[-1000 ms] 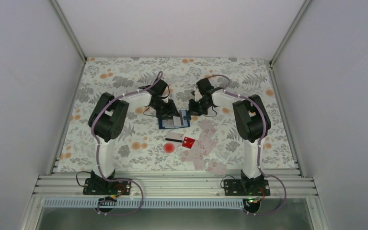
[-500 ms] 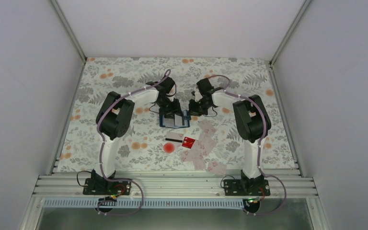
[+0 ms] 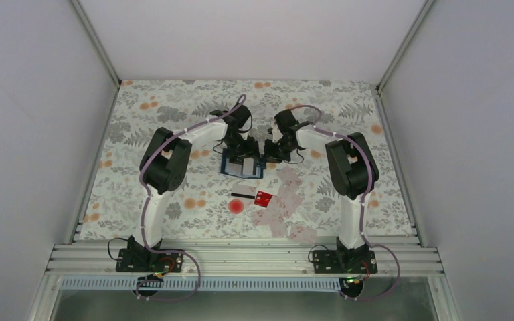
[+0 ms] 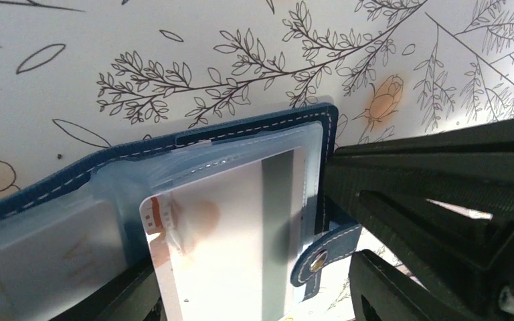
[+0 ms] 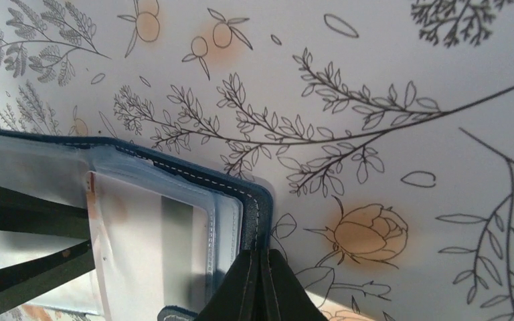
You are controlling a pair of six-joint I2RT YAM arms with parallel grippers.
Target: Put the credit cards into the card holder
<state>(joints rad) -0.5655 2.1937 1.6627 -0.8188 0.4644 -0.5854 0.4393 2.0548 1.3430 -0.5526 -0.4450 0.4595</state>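
So one card (image 4: pixel 227 241) was pocketed in the card holder (image 4: pixel 241 130), right end effector (image 5: pixel 261 281) clenching its edge, left end effector (image 4: pixel 254 291) released, other credit cards (image 3: pixel 284 204) waiting at 5 o'clock.

We see the card holder (image 4: pixel 241 130) as matt navy leather-like material with pale stitching; its pockets (image 4: pixel 107 214) are cloudy, soft-sheened clear plastic. The card (image 4: pixel 227 261) inside looks smooth, glossy plastic, the snap (image 4: pixel 318 262) shiny metal, the table covering (image 5: pixel 375 80) smooth, matt and printed.
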